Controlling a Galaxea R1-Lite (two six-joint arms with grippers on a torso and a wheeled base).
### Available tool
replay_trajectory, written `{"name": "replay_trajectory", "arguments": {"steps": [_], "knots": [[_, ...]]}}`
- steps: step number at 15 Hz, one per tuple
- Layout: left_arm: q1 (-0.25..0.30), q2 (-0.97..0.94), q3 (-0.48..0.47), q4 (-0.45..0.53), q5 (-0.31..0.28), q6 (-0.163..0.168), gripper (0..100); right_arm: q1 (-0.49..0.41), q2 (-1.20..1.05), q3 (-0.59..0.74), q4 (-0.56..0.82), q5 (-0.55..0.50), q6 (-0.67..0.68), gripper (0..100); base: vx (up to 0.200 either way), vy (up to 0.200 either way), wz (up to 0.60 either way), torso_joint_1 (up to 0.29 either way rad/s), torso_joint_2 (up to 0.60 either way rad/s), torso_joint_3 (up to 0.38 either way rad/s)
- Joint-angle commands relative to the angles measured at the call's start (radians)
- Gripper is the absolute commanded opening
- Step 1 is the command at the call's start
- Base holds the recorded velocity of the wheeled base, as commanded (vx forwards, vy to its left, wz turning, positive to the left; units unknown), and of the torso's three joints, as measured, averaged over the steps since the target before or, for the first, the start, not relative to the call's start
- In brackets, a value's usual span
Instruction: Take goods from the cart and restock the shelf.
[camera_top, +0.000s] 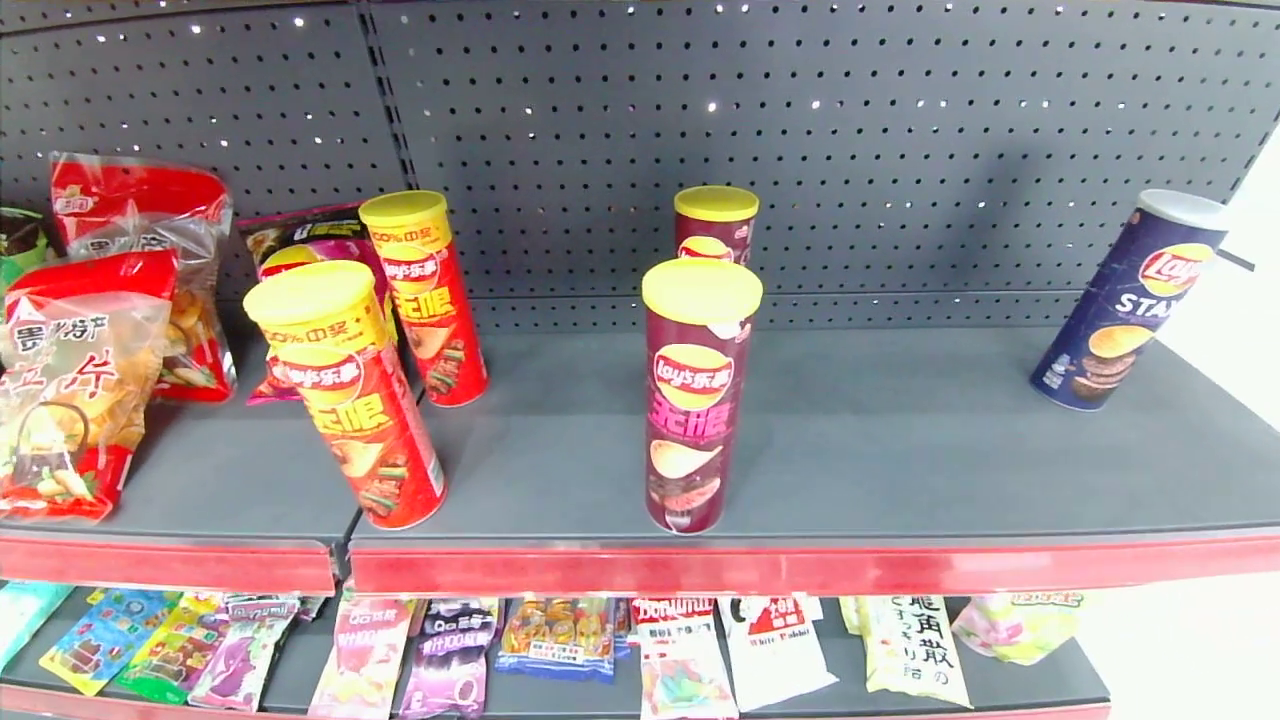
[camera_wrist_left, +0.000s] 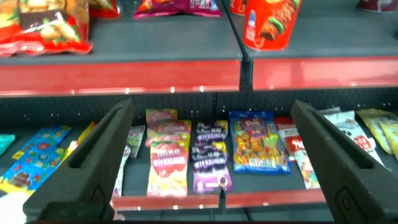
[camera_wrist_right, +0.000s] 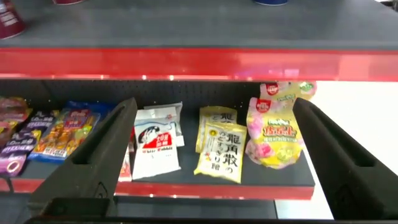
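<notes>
On the upper shelf (camera_top: 900, 440) stand two red cans (camera_top: 350, 400) left, two maroon cans (camera_top: 695, 400) mid-shelf, a blue can (camera_top: 1125, 300) far right, snack bags (camera_top: 80, 380) leftmost. Left gripper (camera_wrist_left: 211, 165) and right gripper (camera_wrist_right: 214, 162) gape empty, facing sachets (camera_top: 455, 650) on the lower shelf (camera_top: 1045, 680).

On the upper shelf (camera_top: 900, 430): two red cans (camera_top: 345, 390) (camera_top: 425, 295), two maroon cans (camera_top: 693, 400) (camera_top: 714, 225) and one blue can (camera_top: 1125, 300), five in all. Also two red snack bags (camera_top: 70, 390) (camera_top: 150, 240), one purple bag (camera_top: 300, 240) and one green bag (camera_top: 15, 245). Below, about a dozen candy packets (camera_top: 770, 650).
</notes>
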Motion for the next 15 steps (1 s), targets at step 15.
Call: {"name": "replay_trajectory", "arguments": {"steps": [15], "knots": [[0.0,0.0,0.0,0.0,0.0,0.001,100,0.0,0.001,0.0,0.0,-0.001,0.003,100,-0.067,0.0,0.4,0.0,0.0,0.003]]}}
